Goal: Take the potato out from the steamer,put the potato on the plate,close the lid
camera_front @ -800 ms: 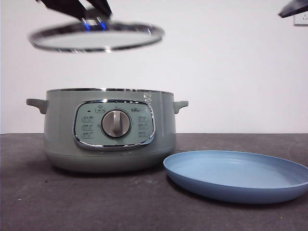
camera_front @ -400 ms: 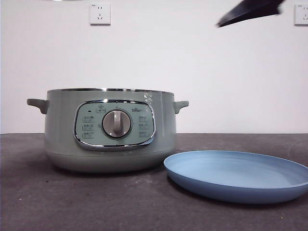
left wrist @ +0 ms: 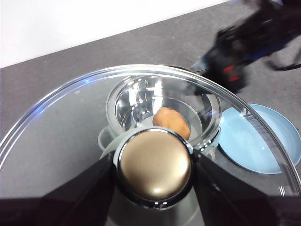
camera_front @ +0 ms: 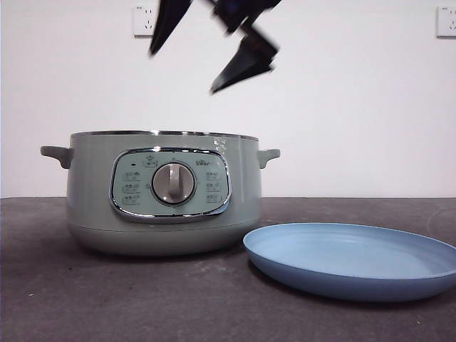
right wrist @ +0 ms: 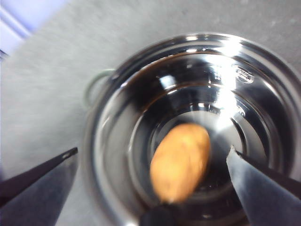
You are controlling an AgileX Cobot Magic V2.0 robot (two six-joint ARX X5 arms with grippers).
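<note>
Overhead, the right end effector point(right wrist: 150, 188), spread wide, hangs above the potato point(right wrist: 180, 160) lying in the steamer point(camera_front: 162, 192); the left end effector point(left wrist: 154, 188) pinches the lid point(left wrist: 141, 141) by its knob. Firm and rounded, the potato probably grips best across its middle.

Laboratory-style test bench, not a home kitchen: a bare dark grey desk point(camera_front: 128, 299) against a plain white wall point(camera_front: 342, 107) with two wall sockets point(camera_front: 147, 20), carrying only a steamer point(camera_front: 162, 192) and a plate point(camera_front: 353, 260).
</note>
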